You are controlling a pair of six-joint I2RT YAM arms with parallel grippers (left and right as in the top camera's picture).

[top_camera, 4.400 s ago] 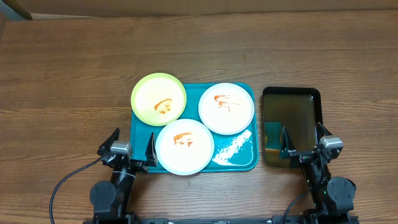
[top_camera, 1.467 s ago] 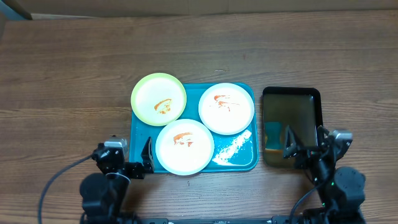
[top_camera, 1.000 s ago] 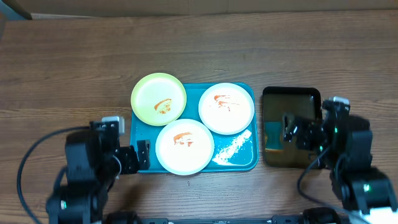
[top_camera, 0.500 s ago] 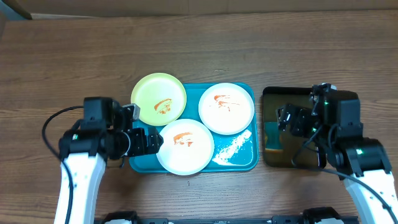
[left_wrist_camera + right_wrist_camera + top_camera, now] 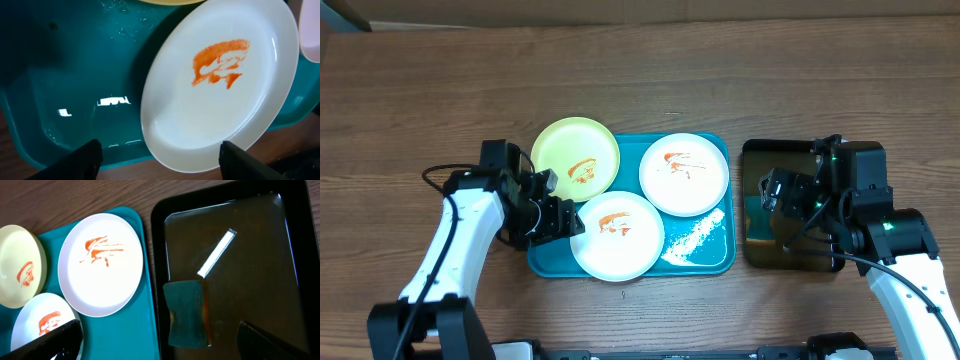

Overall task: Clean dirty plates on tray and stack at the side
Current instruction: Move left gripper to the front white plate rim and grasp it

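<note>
The teal tray [image 5: 700, 258] holds three sauce-smeared plates: a yellow-green plate [image 5: 575, 158] at the back left, a white plate [image 5: 684, 174] at the back right and a white plate [image 5: 617, 236] at the front. My left gripper [image 5: 560, 215] is open over the tray's left side, its fingers straddling the front white plate's [image 5: 220, 85] near rim. My right gripper [image 5: 775, 195] is open and empty above the black tray [image 5: 805, 165], over its left part. The right wrist view shows the back white plate [image 5: 100, 265] and the yellow-green plate [image 5: 20, 265].
A dark teal sponge [image 5: 186, 312] lies in the black tray [image 5: 250, 255], in the front left part. White glare shows on the teal tray's front right. Brown wooden table all round.
Both grippers turned, and the left one moved down. My left gripper came over the teal tray's left side; my right stayed over the black tray. The plates have not moved.
</note>
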